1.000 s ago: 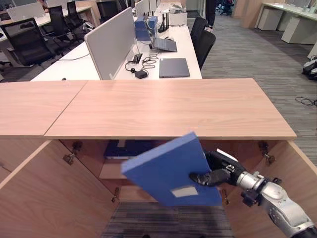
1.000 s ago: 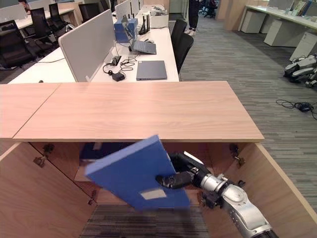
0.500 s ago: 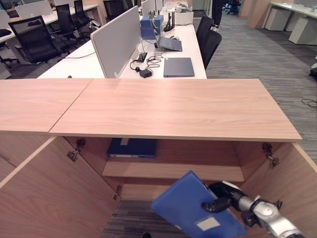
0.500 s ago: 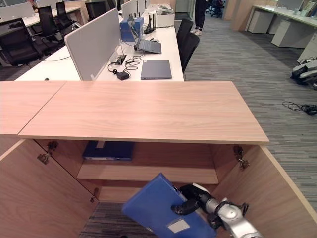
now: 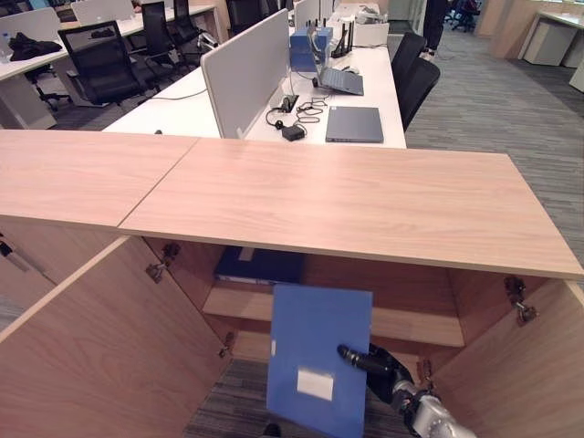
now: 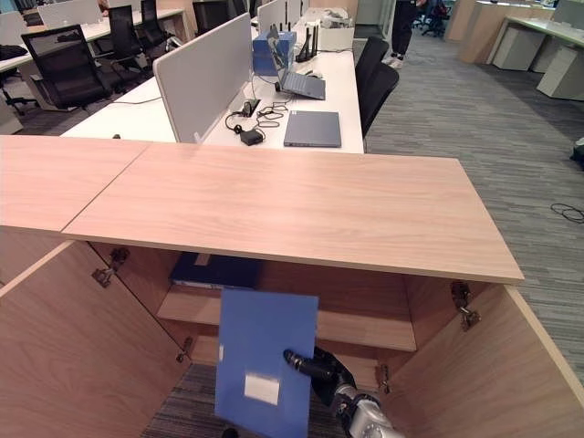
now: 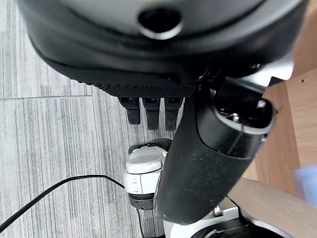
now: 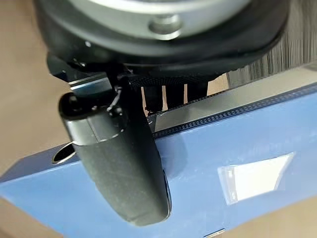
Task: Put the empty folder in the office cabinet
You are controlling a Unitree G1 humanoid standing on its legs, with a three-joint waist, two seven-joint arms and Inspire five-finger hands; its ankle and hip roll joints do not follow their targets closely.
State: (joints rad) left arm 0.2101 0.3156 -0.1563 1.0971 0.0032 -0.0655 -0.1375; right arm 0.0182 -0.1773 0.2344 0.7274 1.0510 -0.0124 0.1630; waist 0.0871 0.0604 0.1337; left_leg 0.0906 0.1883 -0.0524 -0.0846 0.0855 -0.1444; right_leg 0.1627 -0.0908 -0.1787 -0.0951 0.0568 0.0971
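Hidden and cut-off parts around an open office cabinet

Right hand's fingers covered by blue folder, only thumb lying across its face. Folder's lower edge cut off by frame. Second folder on shelf half hidden under cabinet top. Label too small to read.

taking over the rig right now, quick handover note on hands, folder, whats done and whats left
Right hand: shut on the blue plastic folder with a white label, thumb across its face, fingers behind it.
Left hand: idle, holding nothing, beside the wooden cabinet over the grey floor.
The folder hangs upright in front of the open light wooden office cabinet, its top above the shelf's front edge, both doors swung open. A dark blue folder already lies on that shelf.
Done: folder picked up and brought to the opening.
Left: set it inside, release.
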